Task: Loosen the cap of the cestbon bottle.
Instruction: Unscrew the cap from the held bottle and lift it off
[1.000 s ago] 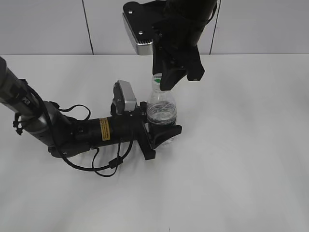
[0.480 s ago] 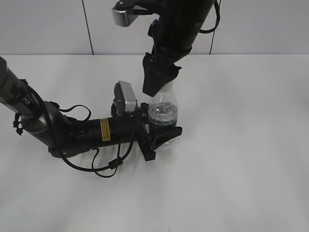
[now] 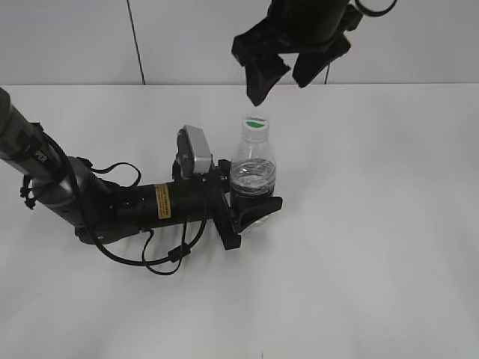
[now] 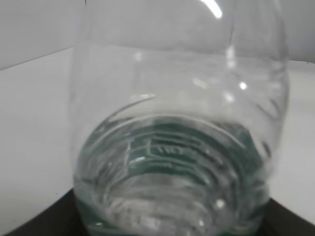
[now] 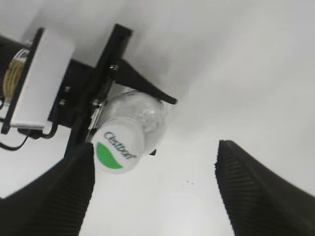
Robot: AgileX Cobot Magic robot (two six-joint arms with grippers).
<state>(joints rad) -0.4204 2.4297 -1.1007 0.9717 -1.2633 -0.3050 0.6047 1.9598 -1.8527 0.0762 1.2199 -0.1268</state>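
Cestbon clear plastic water bottle upright, white round screw cap on, clamped low by left gripper; right gripper above cap, jaws spread wide, empty.

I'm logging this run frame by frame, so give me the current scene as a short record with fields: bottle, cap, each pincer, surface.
bottle: cestbon bottle upright, some water inside, green label low on body
cap: white cap with green mark, on the neck
left pincer: left pincer shut on the bottle's lower body
right pincer: right pincer open, above the cap, not touching it
surface: white table
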